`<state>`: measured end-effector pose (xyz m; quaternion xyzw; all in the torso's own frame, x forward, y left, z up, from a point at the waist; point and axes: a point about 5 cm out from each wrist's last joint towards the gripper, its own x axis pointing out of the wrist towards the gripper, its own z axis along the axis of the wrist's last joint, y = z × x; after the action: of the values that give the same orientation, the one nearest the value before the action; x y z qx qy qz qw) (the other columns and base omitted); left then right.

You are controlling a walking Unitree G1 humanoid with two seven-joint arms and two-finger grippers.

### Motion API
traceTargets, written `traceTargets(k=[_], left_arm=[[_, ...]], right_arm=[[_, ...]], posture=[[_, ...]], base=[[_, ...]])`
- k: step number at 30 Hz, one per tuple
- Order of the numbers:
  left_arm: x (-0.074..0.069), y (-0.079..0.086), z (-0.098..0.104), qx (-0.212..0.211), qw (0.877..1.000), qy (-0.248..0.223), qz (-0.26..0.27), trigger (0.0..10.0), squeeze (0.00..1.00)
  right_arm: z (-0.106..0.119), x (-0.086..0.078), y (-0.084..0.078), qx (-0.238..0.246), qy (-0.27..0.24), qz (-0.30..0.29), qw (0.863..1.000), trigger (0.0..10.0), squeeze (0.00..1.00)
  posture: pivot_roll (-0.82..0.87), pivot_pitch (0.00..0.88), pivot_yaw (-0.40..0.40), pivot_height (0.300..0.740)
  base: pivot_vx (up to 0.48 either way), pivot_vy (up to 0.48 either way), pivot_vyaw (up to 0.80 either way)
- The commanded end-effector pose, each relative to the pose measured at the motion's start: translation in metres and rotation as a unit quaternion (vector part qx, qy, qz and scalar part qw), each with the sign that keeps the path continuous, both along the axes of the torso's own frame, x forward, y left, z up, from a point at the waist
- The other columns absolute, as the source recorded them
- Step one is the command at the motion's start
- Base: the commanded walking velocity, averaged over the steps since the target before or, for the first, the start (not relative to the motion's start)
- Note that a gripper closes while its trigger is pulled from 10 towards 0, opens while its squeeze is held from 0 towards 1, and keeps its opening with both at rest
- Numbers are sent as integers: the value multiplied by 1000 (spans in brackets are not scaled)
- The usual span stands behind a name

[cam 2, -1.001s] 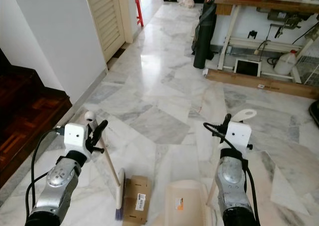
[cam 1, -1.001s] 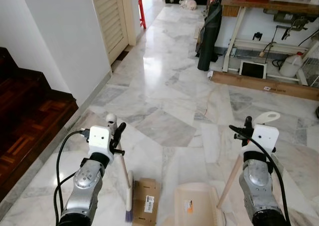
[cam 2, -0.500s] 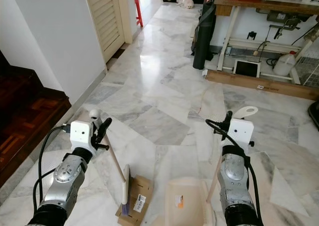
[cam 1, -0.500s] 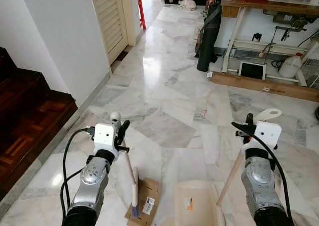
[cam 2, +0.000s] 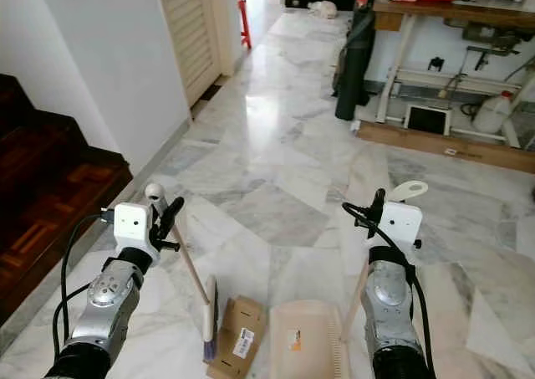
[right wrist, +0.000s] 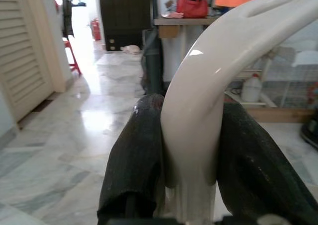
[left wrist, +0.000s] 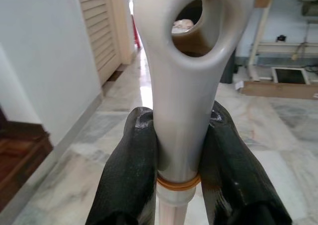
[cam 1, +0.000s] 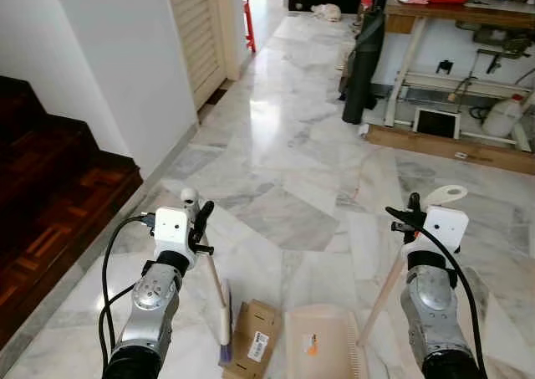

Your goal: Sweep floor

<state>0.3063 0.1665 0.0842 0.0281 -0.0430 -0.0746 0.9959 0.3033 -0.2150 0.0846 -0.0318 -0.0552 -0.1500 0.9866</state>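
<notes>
Left gripper clamps the broom near its handle top, slanting the bristles down to the marble floor at about 6 o'clock, touching the left edge of a flat cardboard box (the debris, I judge). Right gripper is clenched on the dustpan handle, holding the pan flat just right of the box, probably to receive the sweep.
</notes>
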Motion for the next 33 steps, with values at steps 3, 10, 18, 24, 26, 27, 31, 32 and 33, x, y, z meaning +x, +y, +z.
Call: traceTargets(k=[3,10,18,24,26,27,31,32,33], left_arm=[[-2,6,9,8,1000,-24,3,10000,0],[-4,5,7,7,1000,-22,1,10000,0],[-4,3,7,6,1000,-21,-4,10000,0],[-5,2,6,5,1000,-18,-6,10000,0],[-5,3,7,6,1000,-19,-6,10000,0],[-5,3,7,6,1000,-19,-6,10000,0],[-5,4,7,10,1000,-20,-4,10000,0],[-5,4,7,10,1000,-20,-4,10000,0],[-6,4,7,10,1000,-21,-2,10000,0]], right_arm=[[9,2,8,1,-18,14,1000,10000,0],[9,2,7,-1,-15,10,1000,10000,0],[10,3,8,4,-16,14,1000,10000,0],[11,3,9,2,-23,16,1000,10000,0],[12,4,9,2,-23,16,1000,10000,0],[12,4,9,2,-23,16,1000,10000,0],[12,4,10,3,-24,19,1000,10000,0],[12,4,10,3,-24,19,1000,10000,0],[12,5,12,6,-23,22,999,10000,0]], posture=[[86,0,-18,740],[87,0,-17,740],[88,0,-16,740],[92,0,-16,740],[92,0,-16,740],[92,0,-16,740],[95,0,-17,740],[95,0,-17,740],[97,0,-17,740]], base=[[0,309,0],[0,306,-214],[0,112,-788],[0,480,-379],[0,396,0],[0,311,0],[0,0,0],[0,0,0],[0,0,0]])
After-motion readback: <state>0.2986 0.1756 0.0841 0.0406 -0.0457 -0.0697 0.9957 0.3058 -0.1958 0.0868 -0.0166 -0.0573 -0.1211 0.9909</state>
